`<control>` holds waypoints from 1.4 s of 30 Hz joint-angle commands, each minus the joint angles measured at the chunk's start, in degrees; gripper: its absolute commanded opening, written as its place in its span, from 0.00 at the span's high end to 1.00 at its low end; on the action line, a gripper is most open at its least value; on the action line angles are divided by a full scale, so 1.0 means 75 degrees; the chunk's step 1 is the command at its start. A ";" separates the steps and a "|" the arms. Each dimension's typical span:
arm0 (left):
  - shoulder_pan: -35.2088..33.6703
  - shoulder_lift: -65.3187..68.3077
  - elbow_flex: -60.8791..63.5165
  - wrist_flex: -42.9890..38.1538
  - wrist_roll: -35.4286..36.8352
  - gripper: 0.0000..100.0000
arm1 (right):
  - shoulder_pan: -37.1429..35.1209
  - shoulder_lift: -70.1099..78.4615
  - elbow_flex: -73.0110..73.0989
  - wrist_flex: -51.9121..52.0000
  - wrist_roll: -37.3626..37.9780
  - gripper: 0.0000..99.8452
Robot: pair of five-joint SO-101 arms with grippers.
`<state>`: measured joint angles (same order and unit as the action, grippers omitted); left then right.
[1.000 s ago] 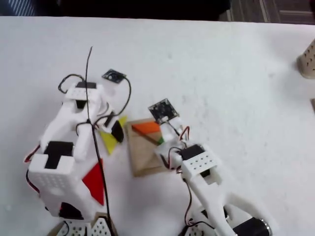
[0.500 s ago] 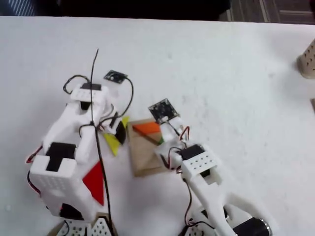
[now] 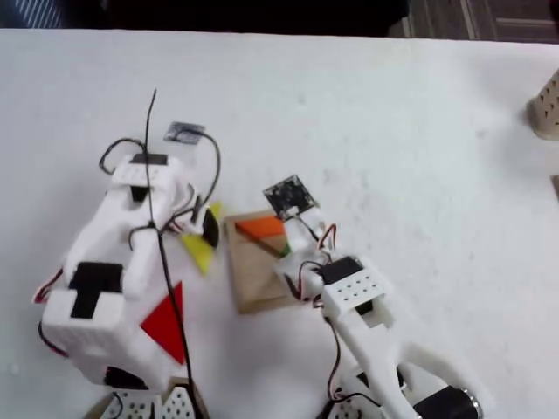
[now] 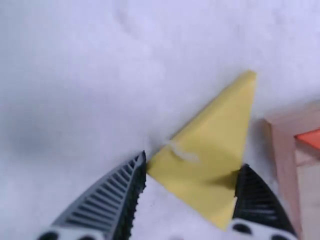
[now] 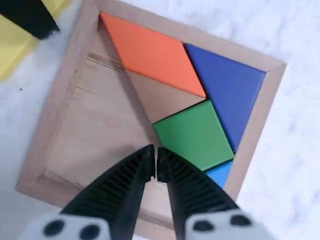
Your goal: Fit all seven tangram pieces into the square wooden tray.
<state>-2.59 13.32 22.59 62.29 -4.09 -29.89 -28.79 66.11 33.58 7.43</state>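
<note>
From the high view I see the yellow triangle (image 3: pixel 199 249) on the table just beside the wooden tray (image 3: pixel 249 288), and the red triangle (image 3: pixel 164 323) lies by the left arm's base. On the left wrist view, my left gripper (image 4: pixel 194 164) has its jaws apart, astride the yellow triangle. On the right wrist view, the right gripper (image 5: pixel 155 160) is pinched together, holding nothing, over the tray's bare floor, near the orange piece (image 5: pixel 152 55), blue piece (image 5: pixel 227 85) and green piece (image 5: pixel 192 132).
</note>
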 commanded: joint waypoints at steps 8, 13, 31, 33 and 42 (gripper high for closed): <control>-0.0170 -0.2526 0.1606 -0.1301 0.0633 0.90 | -0.0041 -0.0076 -0.0082 -0.0123 0.0094 0.98; -0.0123 -0.2807 0.2098 -0.1829 0.0633 0.90 | -0.0041 -0.0076 -0.0082 -0.0123 0.0094 0.98; -0.0275 -0.0029 -0.0035 -0.0328 0.0633 0.72 | -0.0041 -0.0041 -0.0082 -0.0123 0.0094 0.98; -0.0275 0.0346 -0.0387 -0.0070 0.0645 0.72 | -0.0041 -0.0041 -0.0082 -0.0123 0.0094 0.98; -0.0229 0.0651 -0.0774 0.0188 0.0586 0.98 | -0.0041 -0.0029 -0.0082 -0.0135 0.0094 0.98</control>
<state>-3.91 18.07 17.85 63.08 0.04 -29.89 -28.79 66.11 33.58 7.43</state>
